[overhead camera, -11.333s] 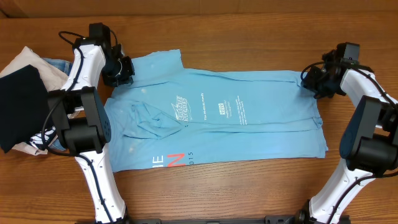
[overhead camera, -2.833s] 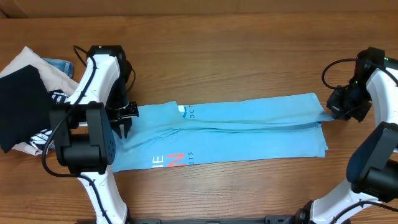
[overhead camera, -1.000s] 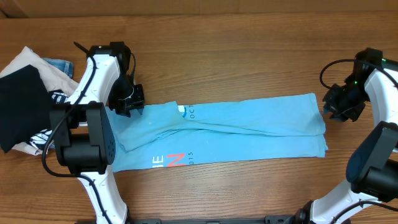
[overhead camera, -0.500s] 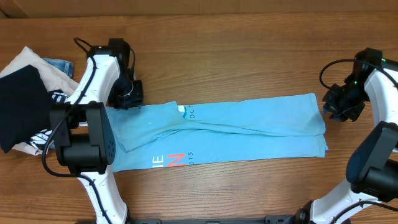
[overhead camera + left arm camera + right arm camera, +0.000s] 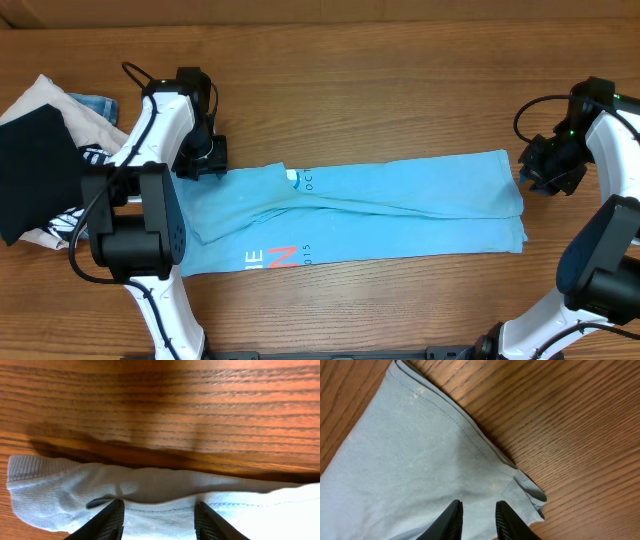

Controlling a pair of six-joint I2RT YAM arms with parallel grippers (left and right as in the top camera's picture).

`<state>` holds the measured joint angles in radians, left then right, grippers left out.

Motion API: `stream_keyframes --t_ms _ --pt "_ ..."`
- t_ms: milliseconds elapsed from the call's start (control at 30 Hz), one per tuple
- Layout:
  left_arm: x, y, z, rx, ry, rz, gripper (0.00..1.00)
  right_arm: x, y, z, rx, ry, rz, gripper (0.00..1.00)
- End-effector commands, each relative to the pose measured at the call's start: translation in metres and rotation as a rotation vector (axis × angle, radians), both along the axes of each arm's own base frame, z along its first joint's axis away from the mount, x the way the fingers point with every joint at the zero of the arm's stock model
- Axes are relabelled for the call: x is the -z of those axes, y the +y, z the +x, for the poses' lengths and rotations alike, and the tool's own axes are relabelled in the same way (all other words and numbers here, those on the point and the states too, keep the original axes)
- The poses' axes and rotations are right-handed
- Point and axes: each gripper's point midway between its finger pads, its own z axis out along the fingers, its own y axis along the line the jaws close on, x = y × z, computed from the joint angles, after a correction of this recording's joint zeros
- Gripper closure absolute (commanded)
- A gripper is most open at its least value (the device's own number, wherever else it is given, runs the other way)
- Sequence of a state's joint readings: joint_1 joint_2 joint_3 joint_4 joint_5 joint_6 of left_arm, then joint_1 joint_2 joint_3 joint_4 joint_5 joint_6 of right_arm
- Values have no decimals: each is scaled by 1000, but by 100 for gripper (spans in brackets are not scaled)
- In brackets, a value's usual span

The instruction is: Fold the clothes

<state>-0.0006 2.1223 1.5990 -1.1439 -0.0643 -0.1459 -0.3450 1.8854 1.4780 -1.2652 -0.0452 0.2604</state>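
The light blue T-shirt (image 5: 400,205) lies folded lengthwise into a long strip across the table, with white and red lettering (image 5: 272,260) near its front left. My left gripper (image 5: 207,158) sits at the strip's far left corner. In the left wrist view it (image 5: 159,510) stands open, and the ribbed blue hem (image 5: 150,485) lies flat below and between its fingers. My right gripper (image 5: 547,170) hovers at the strip's right end. In the right wrist view it (image 5: 478,510) is narrowly open over the cloth (image 5: 420,460), pinching nothing.
A pile of other garments sits at the left edge: a black one (image 5: 35,170) on top, beige (image 5: 50,95) and denim (image 5: 95,103) beneath. Bare wooden table (image 5: 380,80) stretches behind the shirt and in front of it.
My left gripper's jaws have widened and it has shifted slightly toward the near side at the shirt's left corner. The right arm has moved up and to the right, and the shirt has been folded lengthwise.
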Motion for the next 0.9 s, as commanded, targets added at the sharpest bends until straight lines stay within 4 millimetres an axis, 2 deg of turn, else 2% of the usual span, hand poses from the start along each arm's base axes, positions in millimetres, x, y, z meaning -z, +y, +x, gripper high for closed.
stream_keyframes --t_ms 0,200,367,467,667,867 --pt "-9 3 -1 22 -15 20 52 -2 1 1 -9 -14 -2 75" --pt "-9 3 -1 22 -15 20 64 -2 1 3 -9 -22 -6 74" --pt "-9 6 -1 22 -16 34 64 -2 0 4 -9 -27 -8 74" --pt "-13 19 1 -9 -27 110 66 -2 0 4 -9 -26 -8 74" --pt "-32 40 4 -115 -48 246 64 -2 0 4 -9 -27 -8 74" --pt "-27 31 -4 -149 -18 197 62 -2 0 4 -9 -25 -7 74"
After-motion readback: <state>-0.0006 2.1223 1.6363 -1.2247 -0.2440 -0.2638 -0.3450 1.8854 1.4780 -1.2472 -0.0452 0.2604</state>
